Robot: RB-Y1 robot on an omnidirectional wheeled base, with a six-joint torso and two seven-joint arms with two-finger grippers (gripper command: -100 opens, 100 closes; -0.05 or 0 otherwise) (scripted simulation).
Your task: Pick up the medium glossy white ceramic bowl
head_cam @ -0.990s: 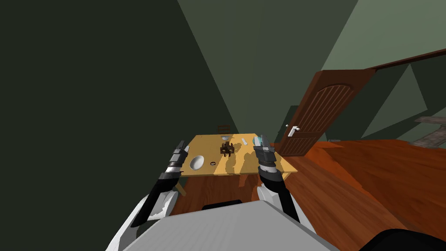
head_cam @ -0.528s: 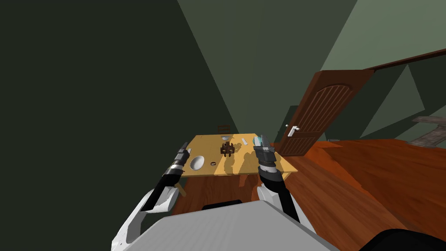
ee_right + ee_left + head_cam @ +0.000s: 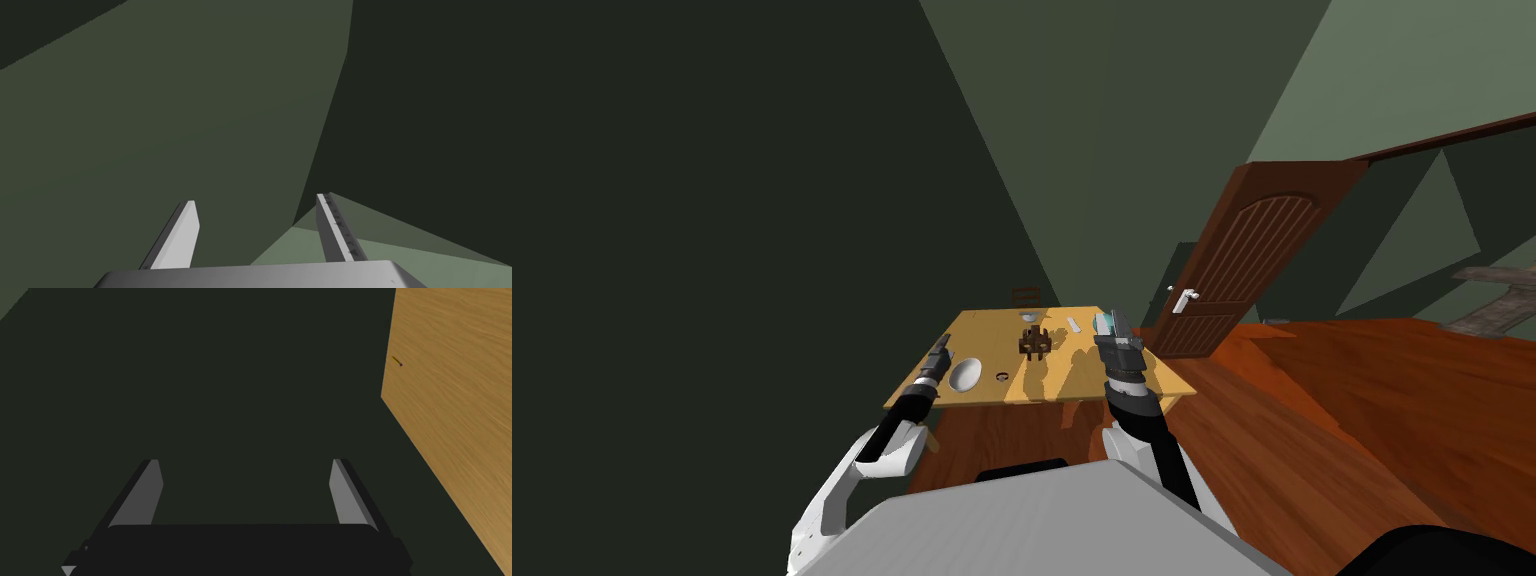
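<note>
- The worktop (image 3: pixel 1082 378) is a tan wooden surface. It stands on a red-brown wooden floor (image 3: pixel 1332 420) between dark green walls.
- The white bowl (image 3: pixel 965 374) sits on the worktop near its front left corner. A small dark ring (image 3: pixel 1002 375) lies just beside it.
- A dark brown object (image 3: pixel 1033 342) stands at the worktop's middle.
- Our left hand (image 3: pixel 245 460) hovers at the worktop's left edge, near the bowl, with fingers spread and empty.
- Our right hand (image 3: pixel 256 198) is raised over the worktop's right side, with fingers apart and empty.
- A brown panelled door (image 3: pixel 1247 255) stands to the right, beyond the worktop.
</note>
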